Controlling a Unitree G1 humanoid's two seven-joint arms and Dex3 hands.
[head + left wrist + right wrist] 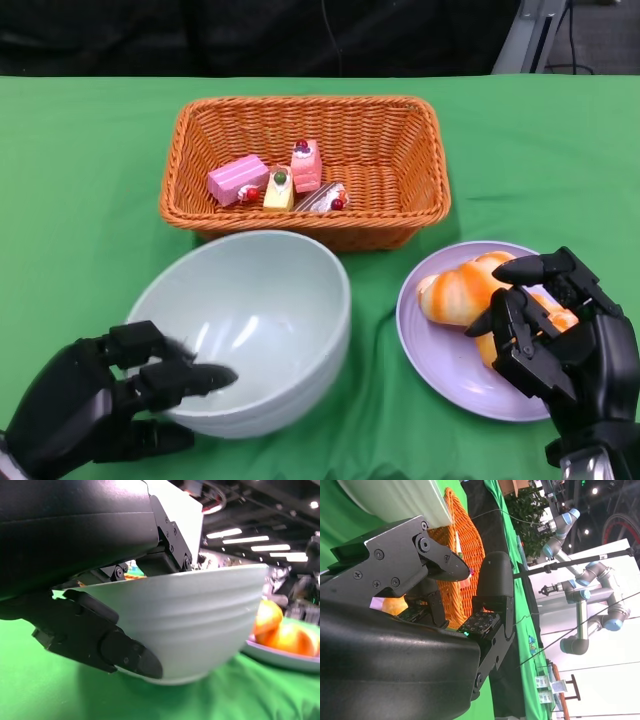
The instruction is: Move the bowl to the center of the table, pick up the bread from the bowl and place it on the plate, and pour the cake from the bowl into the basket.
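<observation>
The pale green bowl sits near the table's middle and is empty. My left hand is opening at its near-left rim, fingers over the edge and thumb under the wall. Bread lies on the purple plate to the right. My right hand hovers over the plate's right side with fingers apart and bent, holding nothing. Several small cakes lie in the orange wicker basket behind the bowl. In the left wrist view the bowl fills the frame, with the bread beyond it.
A green cloth covers the table. The basket stands just behind the bowl and the plate, almost touching both. In the right wrist view the basket and bowl lie beyond my fingers, with other robot arms off the table.
</observation>
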